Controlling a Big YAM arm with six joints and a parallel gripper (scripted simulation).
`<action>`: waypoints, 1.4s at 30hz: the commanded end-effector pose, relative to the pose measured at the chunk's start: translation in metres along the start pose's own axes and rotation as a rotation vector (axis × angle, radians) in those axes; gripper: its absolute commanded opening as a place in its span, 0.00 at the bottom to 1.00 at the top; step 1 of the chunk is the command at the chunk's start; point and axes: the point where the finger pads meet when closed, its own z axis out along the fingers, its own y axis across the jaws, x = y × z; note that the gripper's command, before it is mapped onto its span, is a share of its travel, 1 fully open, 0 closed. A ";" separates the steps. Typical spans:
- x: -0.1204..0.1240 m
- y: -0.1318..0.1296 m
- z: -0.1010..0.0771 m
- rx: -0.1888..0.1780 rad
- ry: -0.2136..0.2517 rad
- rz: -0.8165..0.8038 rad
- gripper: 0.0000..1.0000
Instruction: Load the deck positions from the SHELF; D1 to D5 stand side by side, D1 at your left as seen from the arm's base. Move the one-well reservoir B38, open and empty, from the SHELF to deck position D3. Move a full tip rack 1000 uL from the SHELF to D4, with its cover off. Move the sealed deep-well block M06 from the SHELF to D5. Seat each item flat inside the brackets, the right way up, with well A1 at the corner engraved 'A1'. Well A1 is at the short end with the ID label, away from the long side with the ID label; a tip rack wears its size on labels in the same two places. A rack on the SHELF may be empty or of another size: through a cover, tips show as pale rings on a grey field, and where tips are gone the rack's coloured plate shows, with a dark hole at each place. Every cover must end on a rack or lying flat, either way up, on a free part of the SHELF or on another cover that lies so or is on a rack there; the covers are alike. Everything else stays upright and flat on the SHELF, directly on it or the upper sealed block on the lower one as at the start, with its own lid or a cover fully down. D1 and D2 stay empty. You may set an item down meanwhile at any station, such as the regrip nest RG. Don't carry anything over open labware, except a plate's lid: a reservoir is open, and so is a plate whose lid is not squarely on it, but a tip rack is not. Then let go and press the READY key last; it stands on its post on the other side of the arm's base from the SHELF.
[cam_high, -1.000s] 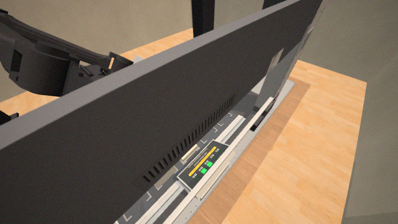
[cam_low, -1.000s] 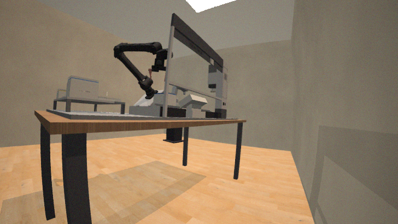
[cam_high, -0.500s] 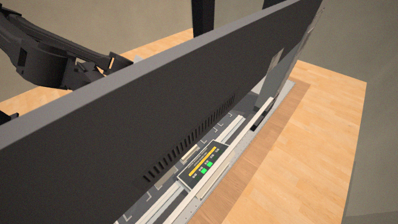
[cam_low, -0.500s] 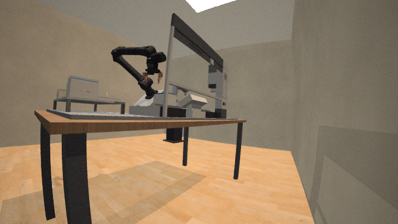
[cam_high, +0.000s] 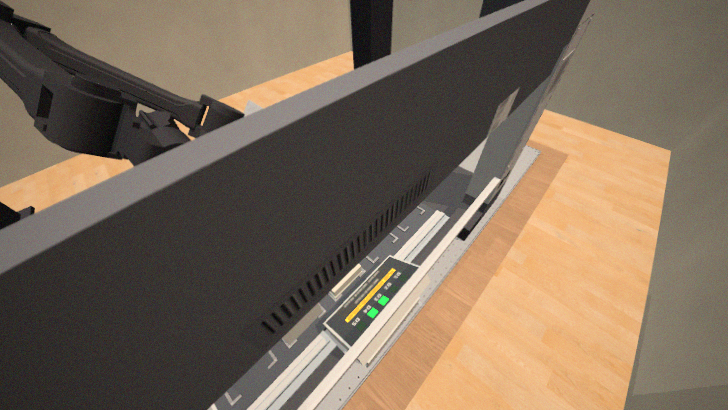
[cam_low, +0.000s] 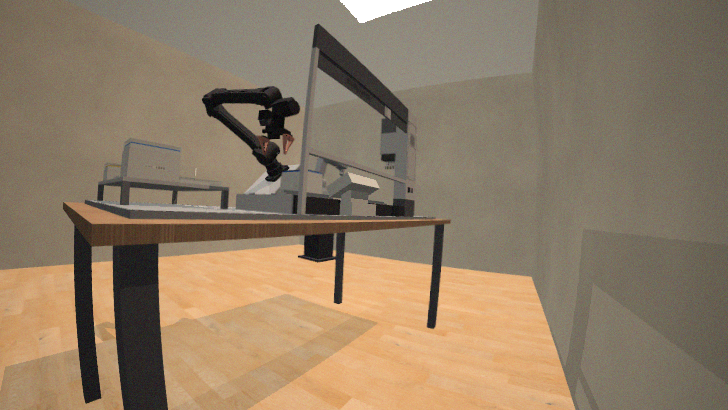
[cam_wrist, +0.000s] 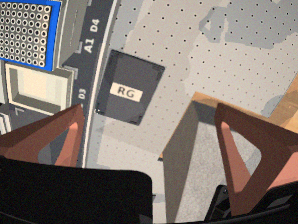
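In the wrist view a tip rack (cam_wrist: 27, 30) with a blue rim and a full grey field of pale rings sits uncovered at the deck position marked D4. Beside it an open, pale one-well reservoir (cam_wrist: 36, 86) sits at D3. My gripper (cam_wrist: 149, 110) (cam_low: 276, 144) is open and empty. It hangs above the perforated grey mat (cam_wrist: 220, 43), beside the dark regrip nest RG (cam_wrist: 129, 86) and to the side of the deck. No deep-well block shows in any view. In the top view only the arm (cam_high: 101, 112) shows; the gripper is hidden.
A large dark panel (cam_high: 305, 193) blocks most of the top view; below it a status display with green lights (cam_high: 374, 300) shows. In the exterior view the shelf (cam_low: 163, 184) carries a pale box (cam_low: 150, 160), left of the tall machine frame (cam_low: 308, 127). The wooden table edge (cam_wrist: 280, 116) lies near the right finger.
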 end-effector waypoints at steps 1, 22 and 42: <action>-0.010 0.005 -0.007 -0.017 -0.010 0.131 1.00; -0.036 0.001 -0.013 -0.043 -0.015 0.386 1.00; -0.122 -0.034 -0.014 -0.037 -0.029 0.381 1.00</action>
